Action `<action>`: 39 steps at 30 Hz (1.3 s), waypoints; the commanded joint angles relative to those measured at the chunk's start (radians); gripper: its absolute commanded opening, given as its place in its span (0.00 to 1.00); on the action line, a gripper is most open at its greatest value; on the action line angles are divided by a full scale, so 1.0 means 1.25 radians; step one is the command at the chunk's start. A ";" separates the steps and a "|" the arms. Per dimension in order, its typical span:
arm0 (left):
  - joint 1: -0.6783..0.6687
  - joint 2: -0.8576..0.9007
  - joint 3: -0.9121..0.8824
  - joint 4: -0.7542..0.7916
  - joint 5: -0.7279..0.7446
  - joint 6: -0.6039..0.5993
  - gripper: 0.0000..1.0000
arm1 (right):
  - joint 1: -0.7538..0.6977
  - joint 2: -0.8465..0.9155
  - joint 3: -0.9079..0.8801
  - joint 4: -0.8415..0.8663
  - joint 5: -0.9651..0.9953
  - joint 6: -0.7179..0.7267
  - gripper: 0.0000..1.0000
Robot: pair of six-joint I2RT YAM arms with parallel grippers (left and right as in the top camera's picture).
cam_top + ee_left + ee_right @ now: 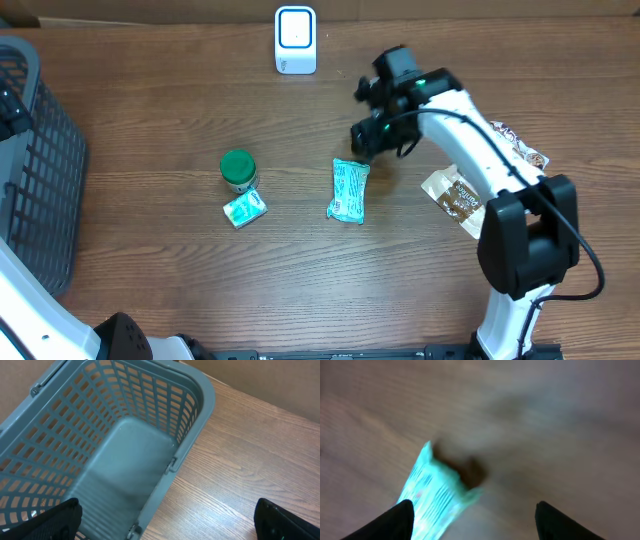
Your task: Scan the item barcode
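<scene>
Teal packet lies flat mid-table on bare wood, outside any container. Grey mesh basket sits at table's left edge; left wrist view looks down onto its plain floor. Left gripper hangs over basket rim, jaws spread wide, gripping nothing. Right gripper hovers just beyond packet's upper end, jaws apart, packet not clamped. White scanner stands at far edge, well apart from packet.

On the wooden counter, the teal plastic packet lies right of the green-lidded jar and before the white box-shaped scanner.
</scene>
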 commanded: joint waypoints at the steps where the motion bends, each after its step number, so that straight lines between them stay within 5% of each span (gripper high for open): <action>1: 0.001 -0.004 0.000 0.003 0.004 -0.005 1.00 | -0.027 0.023 0.017 0.042 -0.095 -0.091 0.64; 3: 0.001 -0.004 0.000 0.003 0.004 -0.005 1.00 | -0.028 0.036 0.017 0.050 -0.168 -0.070 0.39; 8: 0.001 -0.004 0.000 0.003 0.004 -0.005 1.00 | 0.036 0.059 0.016 0.062 -0.175 0.064 0.04; 19: 0.001 -0.004 0.000 0.003 0.004 -0.005 0.99 | 0.204 0.086 -0.026 0.149 0.229 0.438 0.04; 30: 0.001 -0.004 0.000 0.003 0.004 -0.005 0.99 | 0.193 0.165 -0.023 0.151 0.288 0.444 0.04; 39: 0.001 -0.004 0.000 0.003 0.004 -0.005 0.99 | 0.058 0.155 0.050 0.033 0.220 0.458 0.04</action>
